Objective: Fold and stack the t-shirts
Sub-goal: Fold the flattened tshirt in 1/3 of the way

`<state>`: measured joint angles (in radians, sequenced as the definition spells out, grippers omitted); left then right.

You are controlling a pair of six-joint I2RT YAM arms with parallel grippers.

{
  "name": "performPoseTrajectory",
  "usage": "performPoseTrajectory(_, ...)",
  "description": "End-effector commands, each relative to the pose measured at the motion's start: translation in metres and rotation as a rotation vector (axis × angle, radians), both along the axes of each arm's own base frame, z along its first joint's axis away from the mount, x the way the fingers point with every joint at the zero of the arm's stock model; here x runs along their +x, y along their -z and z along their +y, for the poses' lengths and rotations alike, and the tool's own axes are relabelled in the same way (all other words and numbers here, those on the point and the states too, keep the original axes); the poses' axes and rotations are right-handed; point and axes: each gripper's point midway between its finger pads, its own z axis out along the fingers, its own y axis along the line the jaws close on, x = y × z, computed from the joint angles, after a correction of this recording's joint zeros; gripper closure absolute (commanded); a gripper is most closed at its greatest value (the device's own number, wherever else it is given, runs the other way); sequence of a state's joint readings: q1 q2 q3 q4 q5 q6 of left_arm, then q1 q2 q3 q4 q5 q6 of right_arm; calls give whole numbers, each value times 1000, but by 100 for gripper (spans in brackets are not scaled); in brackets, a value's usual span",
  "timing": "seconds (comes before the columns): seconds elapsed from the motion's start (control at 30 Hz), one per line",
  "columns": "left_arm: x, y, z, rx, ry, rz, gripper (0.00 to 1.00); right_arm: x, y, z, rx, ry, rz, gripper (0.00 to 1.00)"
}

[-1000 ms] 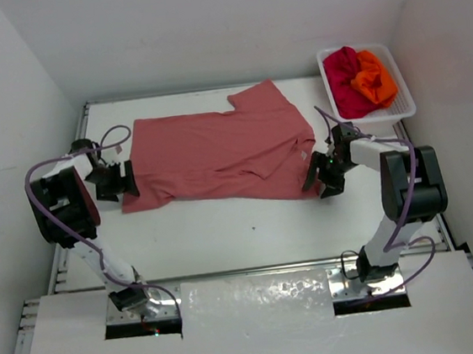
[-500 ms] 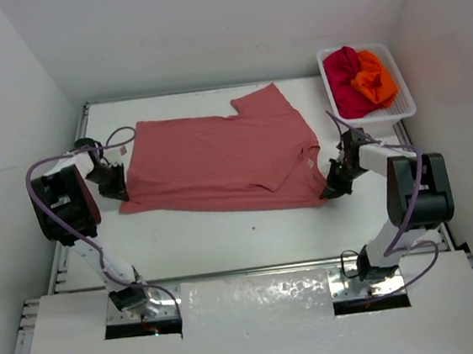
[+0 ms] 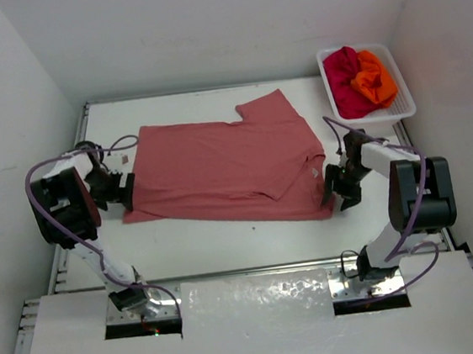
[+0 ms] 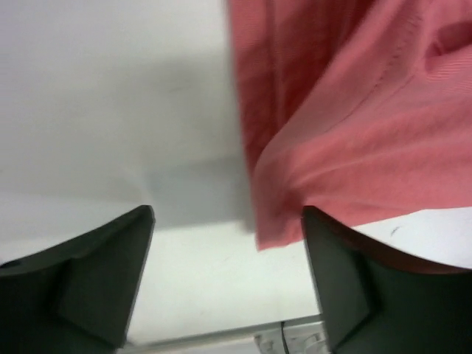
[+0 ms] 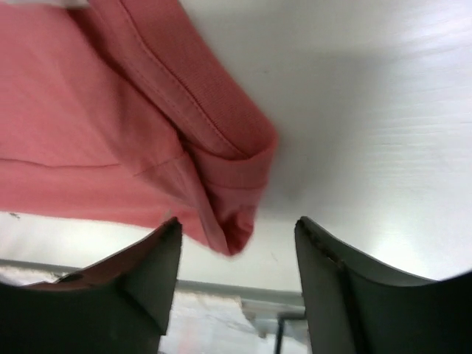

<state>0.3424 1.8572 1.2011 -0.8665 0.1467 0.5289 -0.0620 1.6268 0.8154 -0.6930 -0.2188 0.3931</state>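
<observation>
1. Surface (image 3: 226, 237): white, carries all items listed below.
2. Salmon-pink t-shirt (image 3: 218, 166): lies spread flat across the middle of the surface, one sleeve pointing away from the arm bases. Its right edge is folded over on itself. All positions below are referenced to this garment.
3. White mesh basket (image 3: 405, 108): well apart from the garment, beyond its far right corner.
4. Crimson t-shirt (image 3: 343, 77) and orange t-shirt (image 3: 376, 78): both bunched inside the basket, touching, crimson on the side nearer the garment.
5. Left end effector (image 3: 124, 191): at the garment's left hem, released. The wrist view shows a hem corner hanging between the spread fingers.
6. Right end effector (image 3: 340, 191): at the garment's near right corner, released, with the folded corner lying between its parted fingers, unclamped.
</observation>
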Motion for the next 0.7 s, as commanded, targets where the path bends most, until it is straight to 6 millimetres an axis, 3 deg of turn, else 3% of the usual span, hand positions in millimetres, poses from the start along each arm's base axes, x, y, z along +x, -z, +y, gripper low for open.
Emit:
performPoseTrajectory(0.0, 33, -50, 39, 168, 18, -133, 10, 24, -33, -23, -107, -77, -43, 39)
performPoseTrajectory(0.03, 44, -63, 49, 213, 10, -165, 9, 30, -41, -31, -149, -85, -54, 38)
performPoseTrajectory(0.07, 75, -93, 62, 253, -4, -264, 9, 38, -54, -35, -169, -95, -89, 38)
performPoseTrajectory(0.1, 95, -114, 66, 265, -20, -332, 6, 59, -76, -39, -190, -91, -157, 39)
performPoseTrajectory(0.13, 119, -132, 57, 223, -7, -409, 6, 71, -88, -42, -208, -86, -202, 42)
performPoseTrajectory(0.17, 154, -183, 53, 230, 2, -565, 6, 90, -101, -40, -205, -80, -274, 44)
performPoseTrajectory(0.2, 172, -204, 37, 217, 46, -639, 7, 115, -122, -36, -190, -75, -369, 48)
performPoseTrajectory(0.23, 194, -218, -15, 187, 178, -699, 10, 129, -129, -29, -163, -75, -413, 63)
performPoseTrajectory(0.3, 211, -233, -86, 157, 396, -782, 31, 165, -135, -2, -82, -96, -499, 80)
performPoseTrajectory(0.33, 205, -229, -170, 22, 585, -806, 41, 173, -131, 4, -57, -106, -496, 85)
performPoseTrajectory(0.37, 200, -226, -208, -32, 700, -826, 55, 187, -120, 24, -1, -139, -476, 86)
performPoseTrajectory(0.4, 172, -206, -277, -148, 867, -797, 57, 193, -113, 27, 14, -132, -461, 83)
performPoseTrajectory(0.43, 159, -195, -308, -173, 997, -801, 57, 198, -107, 29, 27, -113, -446, 68)
performPoseTrajectory(0.47, 125, -172, -358, -255, 1145, -753, 53, 210, -95, 32, 42, -108, -453, 62)
performPoseTrajectory(0.57, 91, -152, -415, -377, 1332, -770, 45, 226, -85, 40, 83, -104, -461, 56)
performPoseTrajectory(0.6, 69, -148, -442, -463, 1397, -770, 44, 226, -72, 43, 92, -107, -427, 56)
performPoseTrajectory(0.67, 64, -140, -474, -506, 1431, -808, 44, 228, -67, 44, 83, -125, -413, 57)
